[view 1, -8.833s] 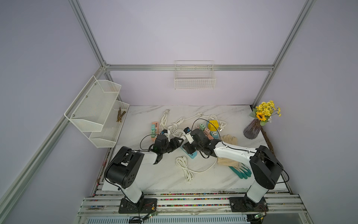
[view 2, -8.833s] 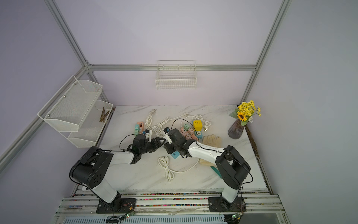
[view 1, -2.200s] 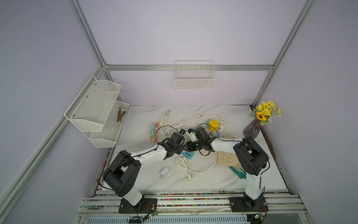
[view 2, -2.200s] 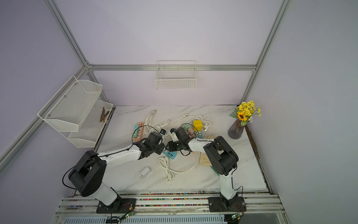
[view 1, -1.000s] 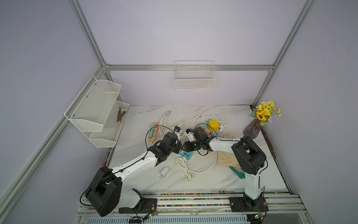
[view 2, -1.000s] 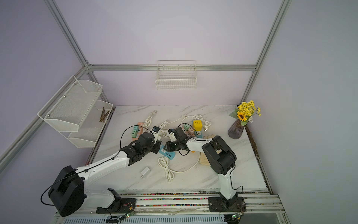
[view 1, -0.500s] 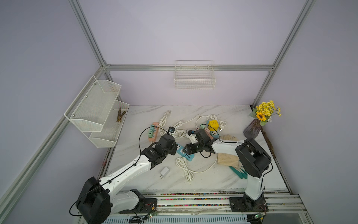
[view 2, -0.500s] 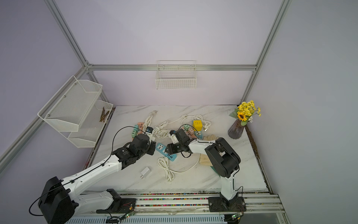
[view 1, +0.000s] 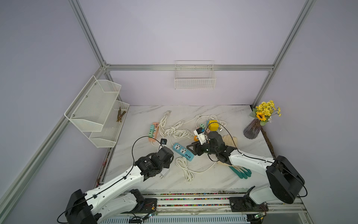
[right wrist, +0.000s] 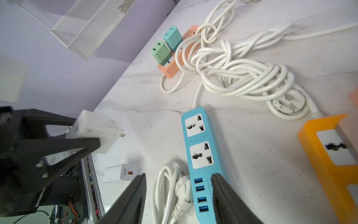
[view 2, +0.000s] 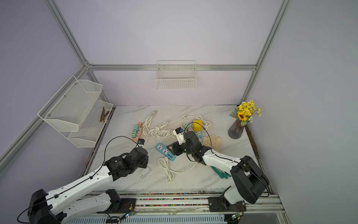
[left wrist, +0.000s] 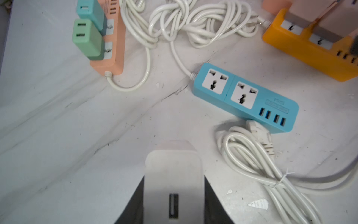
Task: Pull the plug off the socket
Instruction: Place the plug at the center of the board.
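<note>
the white plug (right wrist: 95, 131) was gripped by the clenched left gripper (left wrist: 173, 194), clear of the blue socket strip (right wrist: 199, 147). the right gripper (right wrist: 178, 177) was spread open over the strip's usb end. if released carelessly, the plug could be dropped onto the coiled cable (right wrist: 167, 194).

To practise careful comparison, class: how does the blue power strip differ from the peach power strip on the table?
The blue power strip has both sockets empty; the peach power strip has a teal adapter and a green adapter plugged in. The blue power strip lies slanted near the table's middle; the peach power strip lies farther back, toward the wire shelf. Both lie flat on it and have white cords.
</note>
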You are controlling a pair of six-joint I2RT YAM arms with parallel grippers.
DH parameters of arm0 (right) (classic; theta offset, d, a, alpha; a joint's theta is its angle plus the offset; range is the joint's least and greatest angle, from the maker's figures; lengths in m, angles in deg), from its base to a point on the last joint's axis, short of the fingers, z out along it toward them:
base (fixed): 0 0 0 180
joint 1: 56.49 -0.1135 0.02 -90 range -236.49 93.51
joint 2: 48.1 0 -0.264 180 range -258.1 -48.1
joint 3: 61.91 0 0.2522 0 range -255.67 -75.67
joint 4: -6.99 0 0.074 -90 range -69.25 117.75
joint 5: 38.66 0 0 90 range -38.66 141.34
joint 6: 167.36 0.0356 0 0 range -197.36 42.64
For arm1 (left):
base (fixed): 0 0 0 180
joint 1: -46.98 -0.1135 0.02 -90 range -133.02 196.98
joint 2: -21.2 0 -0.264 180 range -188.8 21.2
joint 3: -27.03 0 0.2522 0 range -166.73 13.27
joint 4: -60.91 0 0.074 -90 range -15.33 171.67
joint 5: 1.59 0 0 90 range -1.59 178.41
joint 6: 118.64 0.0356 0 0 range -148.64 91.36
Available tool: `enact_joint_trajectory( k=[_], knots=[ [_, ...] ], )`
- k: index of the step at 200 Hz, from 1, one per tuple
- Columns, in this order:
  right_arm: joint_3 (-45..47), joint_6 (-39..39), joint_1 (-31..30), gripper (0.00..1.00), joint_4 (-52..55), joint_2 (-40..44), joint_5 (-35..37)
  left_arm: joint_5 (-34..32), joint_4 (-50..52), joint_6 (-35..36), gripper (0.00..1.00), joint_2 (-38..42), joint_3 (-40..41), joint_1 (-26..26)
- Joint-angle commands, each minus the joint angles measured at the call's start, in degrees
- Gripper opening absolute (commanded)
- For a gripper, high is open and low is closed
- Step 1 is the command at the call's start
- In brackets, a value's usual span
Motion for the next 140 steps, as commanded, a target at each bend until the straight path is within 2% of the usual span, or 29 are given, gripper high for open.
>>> enact_joint_trajectory(
  k=[1, 16, 38, 82, 120, 140],
  knots=[
    [1.5, 0.9, -0.1, 0.59, -5.9, 1.1, 2.5, -3.7, -0.2, -5.8, 0.35, 2.3, 1.4, 0.1],
    [1.2, 1.1, -0.1, 0.59, -5.7, 0.5, 2.1, -3.8, -2.3, -6.4, 0.36, 3.3, 3.5, -0.4],
    [0.8, 1.2, -0.1, 0.59, -5.6, -0.2, 1.7, 0.4, -7.5, -6.7, 0.37, 4.1, 7.0, -2.5],
    [0.9, 1.2, 0.0, 0.59, -5.5, -0.2, 2.0, 11.7, -18.0, -8.8, 0.36, 6.9, 14.1, -11.9],
    [0.8, 1.2, 0.0, 0.59, -5.5, -0.4, 2.0, 20.3, -27.1, -15.1, 0.36, 8.8, 19.3, -17.8],
    [0.8, 1.2, 0.0, 0.59, -5.5, -0.5, 1.9, 22.3, -30.9, -20.4, 0.36, 8.3, 21.6, -19.8]
  ],
)
